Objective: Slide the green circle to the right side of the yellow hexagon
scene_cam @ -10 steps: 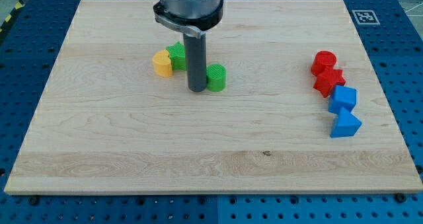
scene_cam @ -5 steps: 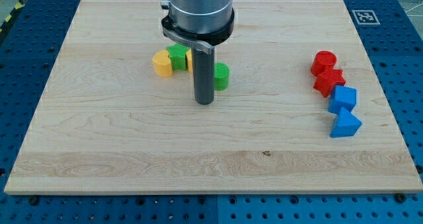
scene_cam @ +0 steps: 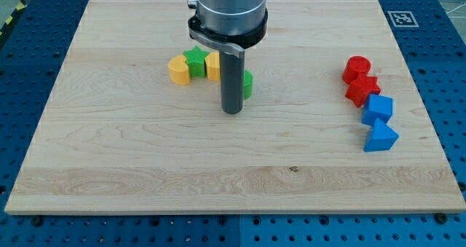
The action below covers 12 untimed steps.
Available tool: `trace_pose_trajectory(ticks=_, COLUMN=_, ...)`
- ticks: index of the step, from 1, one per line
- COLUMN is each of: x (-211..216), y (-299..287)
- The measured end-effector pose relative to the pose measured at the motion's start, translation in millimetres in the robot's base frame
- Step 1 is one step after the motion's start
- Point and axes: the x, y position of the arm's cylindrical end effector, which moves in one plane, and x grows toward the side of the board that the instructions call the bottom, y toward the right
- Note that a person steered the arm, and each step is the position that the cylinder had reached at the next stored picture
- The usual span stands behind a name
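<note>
The rod has no jaws. My tip (scene_cam: 231,111) sits below-left of the green circle (scene_cam: 247,84); better to circle right, then push left toward the yellow hexagon (scene_cam: 213,65).

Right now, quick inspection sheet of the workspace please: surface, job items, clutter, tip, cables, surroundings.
Surface: wooden board, lying flat.
Job's things: green circle mostly hidden behind the rod; yellow hexagon to its upper left, whether they touch cannot be told.
Clutter: green star and another yellow block left of the hexagon; two red blocks and two blue blocks at the view's right.
Grippers: none; my tip rests just below-left of the circle.
Cables: nothing seen.
Surroundings: blue perforated table; a marker tag.
</note>
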Motion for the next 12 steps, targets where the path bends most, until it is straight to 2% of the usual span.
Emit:
trace_pose_trajectory(ticks=1, x=-22.2, y=0.0)
trace_pose_trajectory(ticks=4, x=-1.4, y=15.2)
trace_pose_trajectory(ticks=6, x=-29.7, y=25.5)
trace_pose_trajectory(ticks=12, x=-43.5, y=23.4)
